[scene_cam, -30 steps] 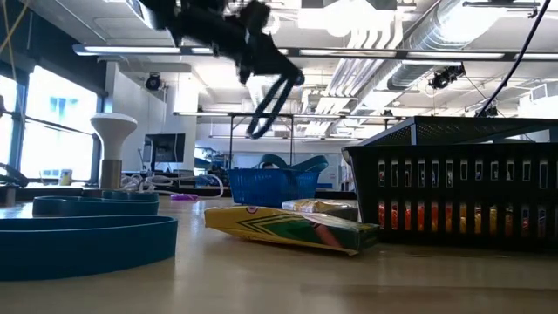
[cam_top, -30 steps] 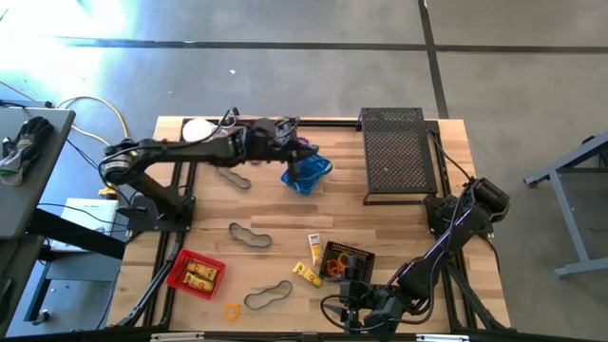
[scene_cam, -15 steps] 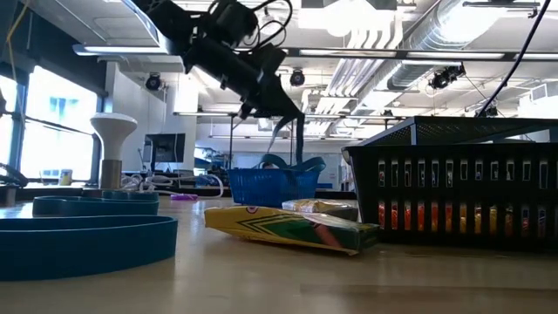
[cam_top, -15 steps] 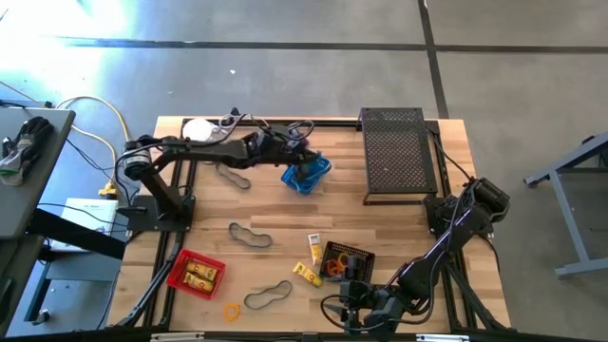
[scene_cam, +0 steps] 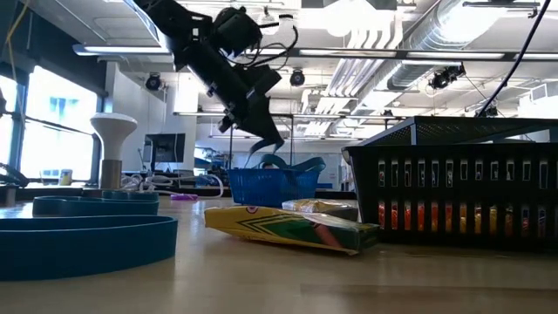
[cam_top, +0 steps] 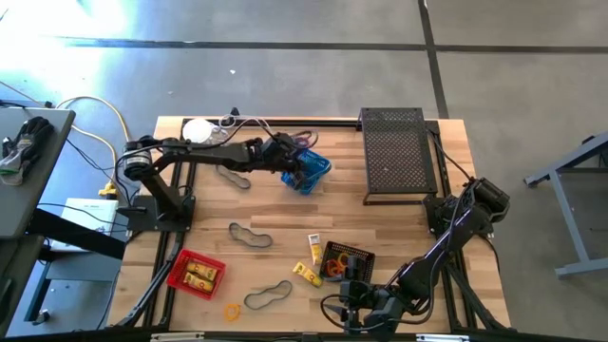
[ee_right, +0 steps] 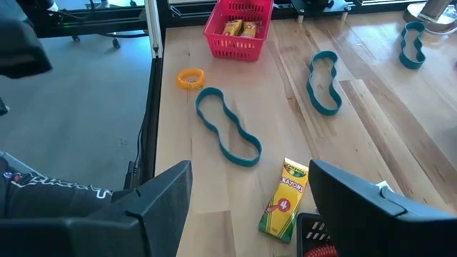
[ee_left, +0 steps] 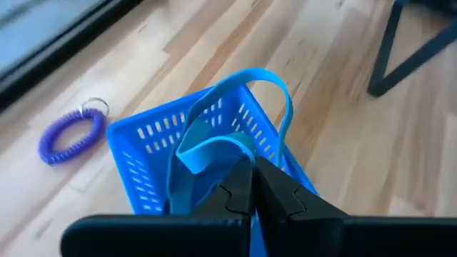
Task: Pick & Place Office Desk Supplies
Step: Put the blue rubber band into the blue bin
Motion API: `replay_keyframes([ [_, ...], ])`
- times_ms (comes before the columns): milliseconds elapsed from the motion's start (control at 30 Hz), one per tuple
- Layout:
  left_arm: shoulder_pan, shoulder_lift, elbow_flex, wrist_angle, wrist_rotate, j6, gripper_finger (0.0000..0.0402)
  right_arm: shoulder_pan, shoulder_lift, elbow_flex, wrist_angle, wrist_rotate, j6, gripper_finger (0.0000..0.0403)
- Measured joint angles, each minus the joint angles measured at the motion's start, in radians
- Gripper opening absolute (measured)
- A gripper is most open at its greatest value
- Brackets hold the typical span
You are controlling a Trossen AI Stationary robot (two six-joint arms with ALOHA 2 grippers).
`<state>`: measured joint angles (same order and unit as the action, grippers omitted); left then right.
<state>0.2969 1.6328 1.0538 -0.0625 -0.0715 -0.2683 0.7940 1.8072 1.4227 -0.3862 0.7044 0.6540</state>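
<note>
- Red mesh basket [cam_top: 196,273] w/ yellow boxes inside sits near the table's front-left corner; orange coil ring [cam_top: 232,311] just beside it at the front edge. Three grey-teal wavy band loops, e.g. [cam_top: 249,236], lie loose across the left half of the wooden table [cam_top: 399,228].
- Left gripper [cam_top: 296,167] hangs over the blue plastic mesh basket [cam_top: 310,174] near the back edge, mid-table; fingers pressed together. In the wrist view a blue band loop [ee_left: 214,139] stands in the basket right at the fingertips; whether it's pinched, can't tell.
- Purple coil ring [ee_left: 70,133] lies on the wood just beside that basket.
- To do this step well, imo: get the band fully below the rim before backing off, lift straight up so the light basket isn't dragged.
- Yellow crayon box [ee_right: 285,197] and black mesh basket [cam_top: 344,261] sit front-centre.
- Right gripper [cam_top: 353,313] waits at the front edge, fingers apart, nothing between them.
</note>
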Motion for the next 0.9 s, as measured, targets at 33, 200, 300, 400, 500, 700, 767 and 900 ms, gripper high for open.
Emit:
replay_keyframes([
  [33, 0.008, 0.005, 0.0, 0.005, 0.021, -0.022, 0.0001, 0.0, 0.0, 0.0, 0.0, 0.0, 0.0, 0.027],
  [200, 0.037, 0.068, 0.0, 0.006, 0.074, -0.047, 0.0001, -0.003, 0.0, 0.0, -0.001, 0.0, -0.001, 0.027],
  [300, 0.036, 0.11, 0.0, 0.026, 0.077, -0.047, 0.0001, -0.003, 0.0, 0.0, -0.004, 0.0, -0.002, 0.027],
  [400, 0.036, 0.127, -0.001, 0.057, 0.08, -0.058, 0.0001, -0.003, 0.0, 0.0, -0.007, 0.002, -0.008, 0.027],
  [500, 0.032, 0.129, 0.001, 0.065, 0.081, -0.065, 0.0001, -0.003, 0.0, 0.0, -0.007, 0.003, -0.025, 0.027],
  [700, 0.002, 0.129, 0.003, 0.063, 0.063, -0.017, 0.0017, -0.003, 0.0, 0.0, -0.008, 0.003, -0.029, 0.027],
  [767, -0.005, 0.129, 0.004, 0.063, 0.05, -0.017, 0.0031, -0.003, 0.0, 0.0, -0.008, 0.003, -0.03, 0.027],
  [900, -0.006, 0.129, 0.005, 0.063, 0.043, -0.016, 0.0067, -0.003, 0.0, 0.0, -0.007, 0.003, -0.03, 0.027],
])
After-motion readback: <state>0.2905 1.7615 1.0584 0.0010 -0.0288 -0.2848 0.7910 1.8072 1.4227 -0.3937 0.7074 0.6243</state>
